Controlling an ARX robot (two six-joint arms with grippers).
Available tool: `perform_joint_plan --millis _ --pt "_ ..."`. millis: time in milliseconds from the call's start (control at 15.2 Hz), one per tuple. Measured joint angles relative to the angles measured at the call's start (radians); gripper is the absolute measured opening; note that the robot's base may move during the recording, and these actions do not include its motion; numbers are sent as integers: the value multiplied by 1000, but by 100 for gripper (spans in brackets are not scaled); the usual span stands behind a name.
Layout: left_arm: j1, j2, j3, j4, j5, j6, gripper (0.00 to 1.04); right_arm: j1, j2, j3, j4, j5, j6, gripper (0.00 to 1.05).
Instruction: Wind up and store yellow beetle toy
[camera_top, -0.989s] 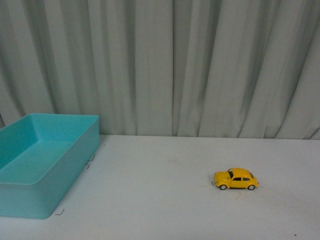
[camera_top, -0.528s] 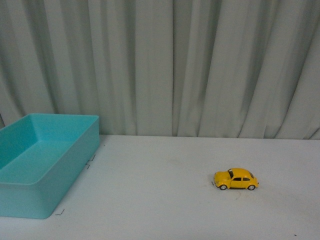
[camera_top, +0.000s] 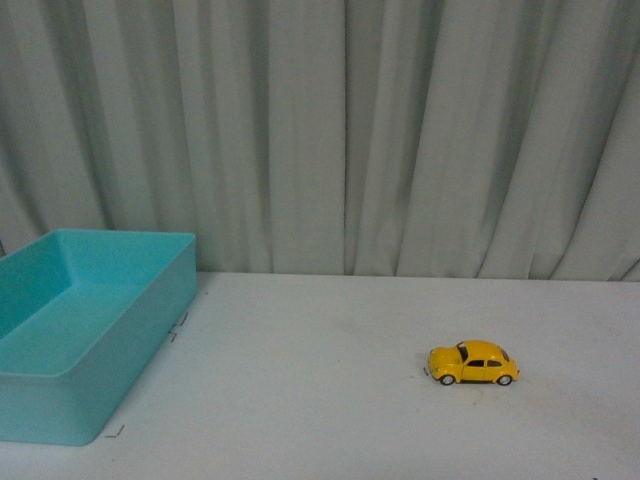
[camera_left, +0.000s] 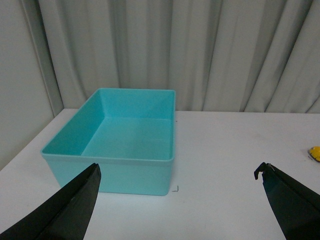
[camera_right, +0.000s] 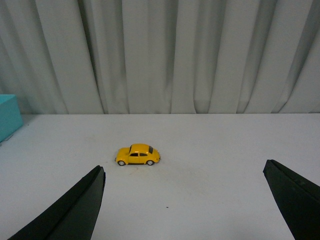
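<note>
The yellow beetle toy (camera_top: 473, 363) stands on its wheels on the white table, right of centre, its side toward the front camera. In the right wrist view the yellow beetle toy (camera_right: 137, 155) lies ahead of my right gripper (camera_right: 184, 172), which is open wide with nothing between its dark fingers. My left gripper (camera_left: 177, 172) is open too and faces the turquoise bin (camera_left: 110, 160). A sliver of the yellow beetle toy (camera_left: 315, 153) shows at the edge of the left wrist view. Neither arm shows in the front view.
The turquoise bin (camera_top: 60, 395) sits at the table's left, open-topped with nothing inside. Small corner marks (camera_top: 115, 432) are drawn on the table by the bin. A grey curtain (camera_top: 320, 130) hangs behind the table's far edge.
The front view has shifted slightly, so the bin and the toy sit a little lower in the picture. The toy itself has not moved on the table.
</note>
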Motion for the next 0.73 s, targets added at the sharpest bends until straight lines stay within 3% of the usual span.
perform_joint_plan --millis 726 --pt "0 0 0 0 0 0 98 0 0 0 0 0 0 98"
